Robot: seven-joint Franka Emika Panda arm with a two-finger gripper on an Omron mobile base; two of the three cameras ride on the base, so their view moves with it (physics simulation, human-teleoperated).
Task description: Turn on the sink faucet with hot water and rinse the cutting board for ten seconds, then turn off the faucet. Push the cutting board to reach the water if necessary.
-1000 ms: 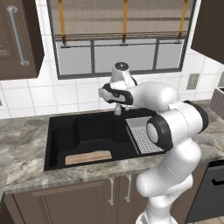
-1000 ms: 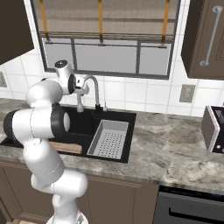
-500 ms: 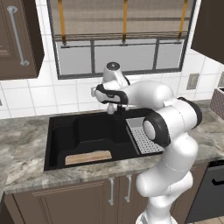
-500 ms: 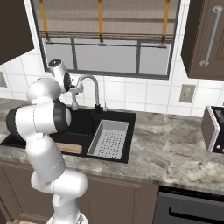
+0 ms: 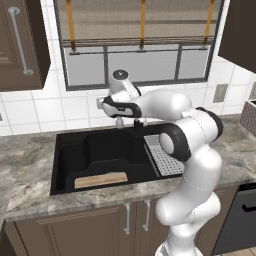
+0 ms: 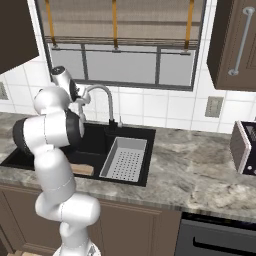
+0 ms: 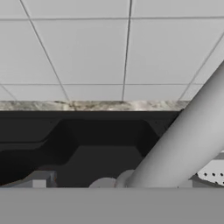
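Swinging the tap's spout — no water running yet

Left base view: gripper presses, jaws wide and empty, against the sink faucet's spout, swinging it left; the cutting board lies at the sink front. Right base view: the lever sits low at the base — approach from its side. Hand view: the spout crosses close.

white arm reaching left over black sink, gripper near the tiled wall, tan cutting board lying at basin front, grey drainer tray at right
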